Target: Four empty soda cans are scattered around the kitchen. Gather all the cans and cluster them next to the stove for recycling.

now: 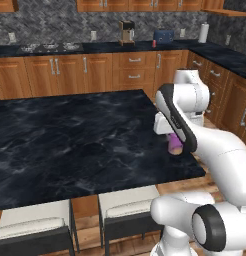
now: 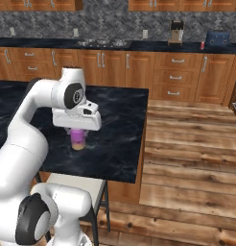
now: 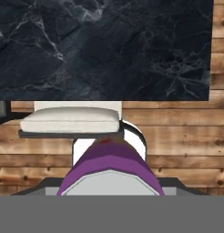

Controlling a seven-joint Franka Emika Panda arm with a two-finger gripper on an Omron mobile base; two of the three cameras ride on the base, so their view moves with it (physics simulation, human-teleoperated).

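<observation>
**Pincer over a purple can at the island's near corner**

Your gripper (image 2: 77, 139) hangs in the air just off the edge of the black marbled island counter (image 1: 70, 140), close to its corner nearest the robot. Directly beneath the white hand you see a small purple-pink soda can (image 2: 78, 137) with a tan lower end, sitting between the fingers and up in the air, off the counter. In the hand view that same can (image 3: 111, 166) sits at the bottom, purple sides and a silvery top facing the camera, centred under the hand. The jaws stand partly apart, about as wide as the can, and the can lies between them, held by the pads.

Further out, a white cushioned stool (image 3: 70, 120) stands below the island edge on the wood plank floor (image 2: 192, 158). Along the far wall, the stove (image 1: 50, 48) lies in the back counter, well apart from the can. A second, red can (image 2: 202, 45) stands on that counter near the blue toaster (image 2: 218, 38).
</observation>
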